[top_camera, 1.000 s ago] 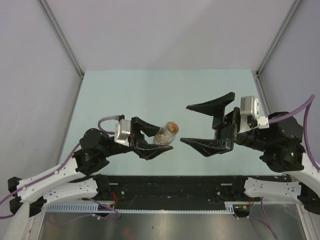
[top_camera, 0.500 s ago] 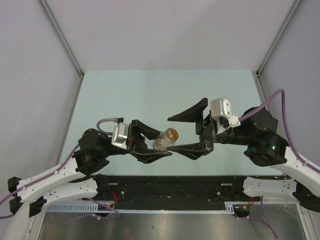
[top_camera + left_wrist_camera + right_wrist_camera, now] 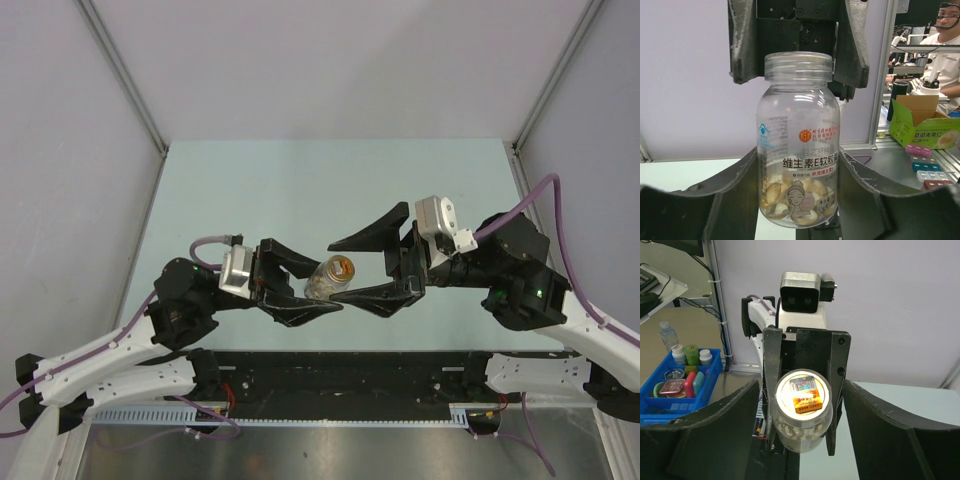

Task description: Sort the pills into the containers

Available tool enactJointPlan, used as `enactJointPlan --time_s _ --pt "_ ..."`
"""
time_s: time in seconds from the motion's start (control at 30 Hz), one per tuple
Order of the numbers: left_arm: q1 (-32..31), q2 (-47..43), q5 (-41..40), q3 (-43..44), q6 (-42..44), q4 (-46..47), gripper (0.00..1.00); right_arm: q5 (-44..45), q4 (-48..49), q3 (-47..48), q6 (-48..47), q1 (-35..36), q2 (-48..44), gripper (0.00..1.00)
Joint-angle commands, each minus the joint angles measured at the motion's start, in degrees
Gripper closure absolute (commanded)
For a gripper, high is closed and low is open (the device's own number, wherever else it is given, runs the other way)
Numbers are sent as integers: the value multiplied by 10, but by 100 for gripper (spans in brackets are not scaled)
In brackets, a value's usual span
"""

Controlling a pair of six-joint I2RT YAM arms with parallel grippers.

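**Top view.** Clamped in the left gripper (image 3: 330,285), a clear pill bottle (image 3: 322,280), tilted just below centre of the frame, over the pale green table (image 3: 300,180), neck up and toward the right. Around that neck end, the right gripper (image 3: 337,270), jaws apart and apparently touching nothing.

- Likely trouble: closing off-centre, shoving the neck sideways and twisting the bottle out of a hold that catches only its body.
- Impossible to tell from here whether a cap is on.
- No second container in view.

**Left wrist view.** Bottle filling the centre, printed label forward, pills (image 3: 790,205) heaped pale and amber at its bottom. Own fingers pressed against both sides at lower left and lower right, their tips hidden behind the bottle.

- Threaded neck at top centre, between the other gripper's two fingers, with a gap on each side.
- A clear screw cap is on, so a tilt toward the neck should not mean a spill. A seal over the mouth cannot be ruled out.
- At upper right, a person (image 3: 950,20) and an open box (image 3: 920,120), both outside the work area.

**Right wrist view.** Round end of the bottle at centre, brightly lit, with an orange patch. Hard to say whether foil seal or sticker.

- Own fingers wide at lower left and lower right, well clear of the bottle.
- Left gripper's fingers as two upright bars touching its sides.
- Blue tray (image 3: 655,390) of small items at the left edge, too small to identify.
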Motion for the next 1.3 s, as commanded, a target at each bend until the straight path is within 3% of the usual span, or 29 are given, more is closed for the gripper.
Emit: enactJointPlan --time_s 0.0,0.13,0.4,0.53,0.67,0.9,1.07,1.2,1.23,1.27 --pt "0 -4 13 5 -8 33 100 -11 30 2 9 -2 -8 31" --pt "0 -5 12 5 -8 35 100 -19 29 2 9 -2 -7 43" --pt "0 -8 6 2 -11 36 100 -14 26 2 11 -2 -1 89" --pt "0 -11 -40 -3 -12 35 100 53 23 2 18 -2 6 100" --pt "0 -16 -171 -23 10 35 100 172 29 2 39 -2 19 100" --pt "1 16 -313 -12 88 32 100 425 50 2 54 -2 49 100" --pt "0 37 -329 -2 109 32 100 436 60 2 55 -3 53 100" --pt "0 43 -334 -4 107 32 100 419 63 2 61 -3 49 79" --pt "0 43 -329 -5 105 32 100 412 62 2 62 -3 46 54" --pt "1 43 -325 -8 106 32 100 404 60 2 63 -3 43 45"
